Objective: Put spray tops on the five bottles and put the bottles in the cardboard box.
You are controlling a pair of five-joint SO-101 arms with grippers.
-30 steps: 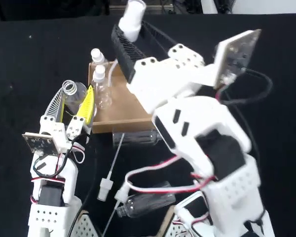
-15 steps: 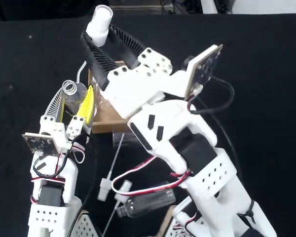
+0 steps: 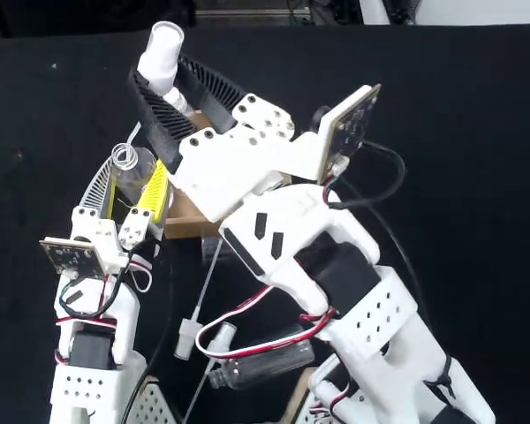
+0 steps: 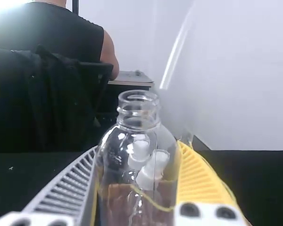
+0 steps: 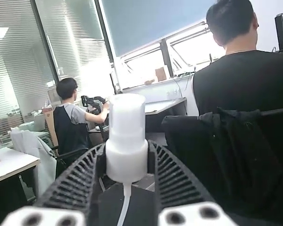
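My left gripper (image 3: 134, 177) is shut on a clear open-necked bottle (image 3: 131, 168), held upright beside the cardboard box (image 3: 187, 221). The left wrist view has that bottle (image 4: 137, 141) between the grey and yellow fingers (image 4: 198, 174). My right gripper (image 3: 163, 75) is shut on a white spray top (image 3: 164, 51), up and a little behind the held bottle, its thin tube hanging down. In the right wrist view the spray top (image 5: 126, 141) stands upright between the black fingers (image 5: 172, 174). The right arm covers most of the box.
A loose spray top (image 3: 188, 336) with a long tube lies on the black table in front of the box. A clear bottle (image 3: 263, 360) lies on its side near the arm bases, and another bottle (image 3: 212, 247) lies just in front of the box's front wall, mostly hidden by the right arm.
The right arm has swung left with the spray top, from over the box's back to above the held bottle. The left arm and its bottle have stayed put.
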